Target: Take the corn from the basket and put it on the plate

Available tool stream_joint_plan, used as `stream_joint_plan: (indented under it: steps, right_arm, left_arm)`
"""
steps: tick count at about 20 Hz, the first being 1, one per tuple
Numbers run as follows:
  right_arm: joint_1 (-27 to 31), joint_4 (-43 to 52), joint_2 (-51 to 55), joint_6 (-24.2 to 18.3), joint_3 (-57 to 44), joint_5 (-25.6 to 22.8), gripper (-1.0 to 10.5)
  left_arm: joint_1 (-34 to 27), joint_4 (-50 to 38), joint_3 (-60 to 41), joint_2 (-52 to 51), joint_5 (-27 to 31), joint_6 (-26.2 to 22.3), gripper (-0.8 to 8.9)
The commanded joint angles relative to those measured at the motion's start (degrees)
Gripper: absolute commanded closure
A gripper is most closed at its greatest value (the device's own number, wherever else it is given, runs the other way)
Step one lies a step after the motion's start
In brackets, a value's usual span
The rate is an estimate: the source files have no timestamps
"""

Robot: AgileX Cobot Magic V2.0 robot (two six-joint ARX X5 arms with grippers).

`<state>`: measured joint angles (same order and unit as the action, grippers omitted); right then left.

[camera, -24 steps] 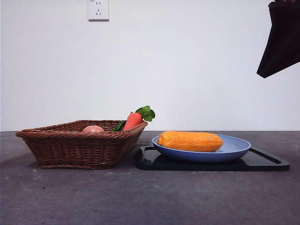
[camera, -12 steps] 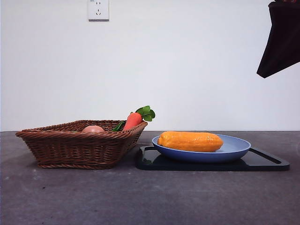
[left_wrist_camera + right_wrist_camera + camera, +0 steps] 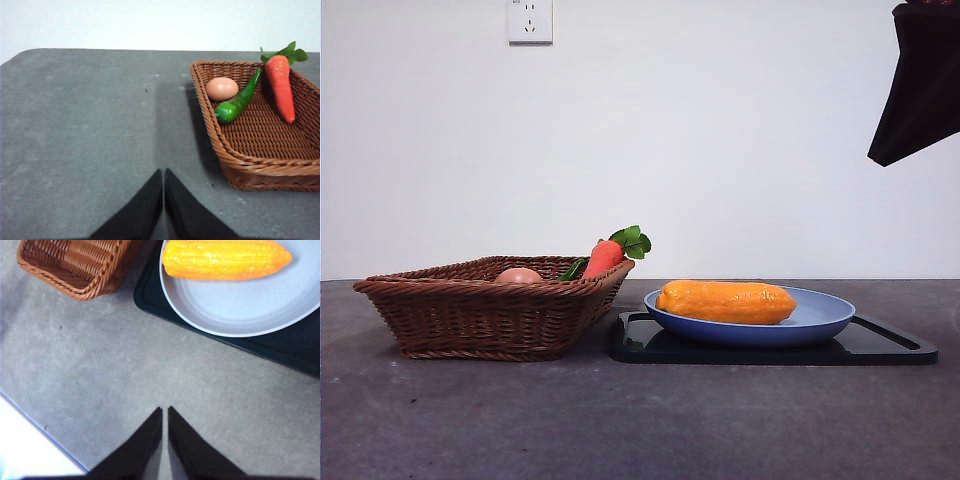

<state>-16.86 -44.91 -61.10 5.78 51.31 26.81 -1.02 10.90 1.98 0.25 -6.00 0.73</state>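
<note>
The yellow-orange corn (image 3: 726,302) (image 3: 226,260) lies on its side in the blue plate (image 3: 820,322) (image 3: 240,310). The brown wicker basket (image 3: 480,310) (image 3: 265,135) (image 3: 75,265) stands to the plate's left. My right gripper (image 3: 164,411) is shut and empty, raised above bare table in front of the plate; it shows as a dark tip (image 3: 920,85) at the top right of the front view. My left gripper (image 3: 163,173) is shut and empty over bare table beside the basket, on the side away from the plate.
The plate rests on a flat black tray (image 3: 880,345) (image 3: 295,347). In the basket lie a carrot with green leaves (image 3: 605,255) (image 3: 280,85), a green pepper (image 3: 237,102) and a peach-coloured egg (image 3: 518,275) (image 3: 221,88). A wall socket (image 3: 530,20) is on the back wall.
</note>
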Motion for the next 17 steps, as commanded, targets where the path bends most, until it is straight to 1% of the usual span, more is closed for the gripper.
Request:
stream_joint_plan:
  steps: [1, 11, 12, 14, 15, 16, 17]
  right_arm:
    - [-0.26, 0.35, -0.55, -0.24, 0.46, 0.0, 9.4]
    - [-0.26, 0.37, -0.55, -0.24, 0.46, -0.02, 9.4]
    - [-0.13, 0.52, -0.15, -1.25, 0.46, 0.0, 9.4]
    - [2.01, 2.56, 2.56, -5.33, 0.44, -3.13, 9.4]
    - [3.13, 4.48, 4.2, -6.51, 0.33, -4.94, 9.4]
    - [4.48, 7.96, 6.43, -7.15, -0.17, -6.67, 9.4]
    - [5.92, 11.93, 9.07, -7.8, -1.29, -7.08, 9.4]
  left_arm:
    - [-0.15, 2.8, -0.57, 0.0, -0.22, 0.22, 8.07]
    - [-0.15, 2.8, -0.57, 0.0, -0.22, 0.22, 8.07]
    - [-0.15, 2.8, -0.57, 0.0, -0.22, 0.22, 8.07]
    - [-0.15, 2.8, -0.57, 0.0, -0.22, 0.22, 8.07]
    - [-0.15, 2.82, -0.57, 0.0, -0.22, 0.22, 8.07]
    - [-0.15, 2.82, -0.57, 0.0, -0.22, 0.22, 8.07]
    - [-0.15, 2.82, -0.57, 0.0, -0.22, 0.22, 8.07]
